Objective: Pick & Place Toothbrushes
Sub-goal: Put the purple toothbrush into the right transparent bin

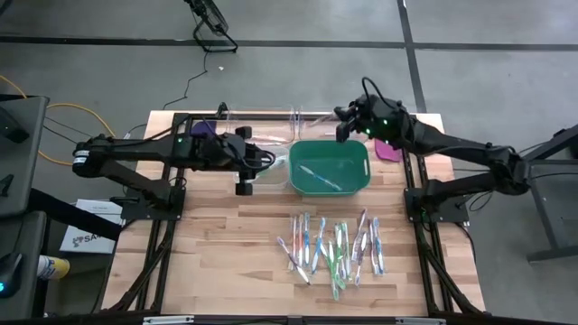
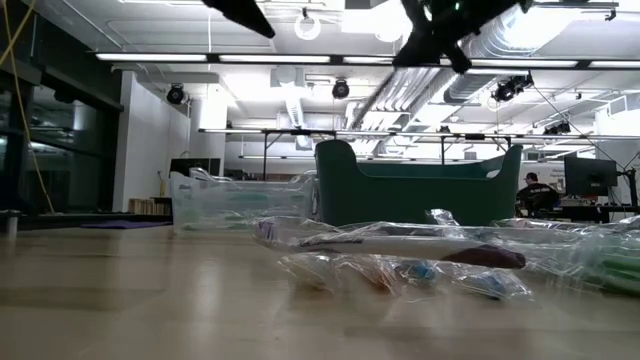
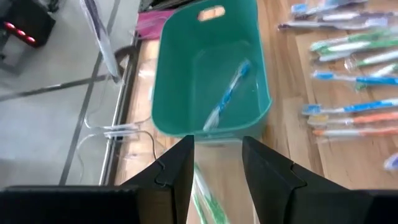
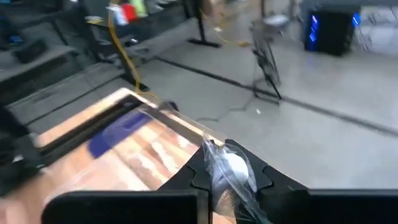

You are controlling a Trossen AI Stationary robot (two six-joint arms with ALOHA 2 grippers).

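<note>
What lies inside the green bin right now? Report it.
Inside the green bin lies one wrapped blue toothbrush. Nothing else shows; the near wall hides a strip of its floor in the left wrist view.

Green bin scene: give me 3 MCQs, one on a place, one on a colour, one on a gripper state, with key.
1. Where do the loose toothbrushes lie?
A. inside the clear tray
B. on the table, in front of the green bin
C. on the floor

2. What colour is the toothbrush in the bin?
A. blue and white
B. all black
C. yellow

3. How does the right gripper stand?
A. wide open and empty
B. out of every view
C. shut on a clear wrapped piece

Key: 1 B, the high view shows them spread on the wood on the near side of the green bin. 2 A, the left wrist view shows a blue and white handle. 3 C, the right wrist view shows the clear wrapped piece between its fingers.
</note>
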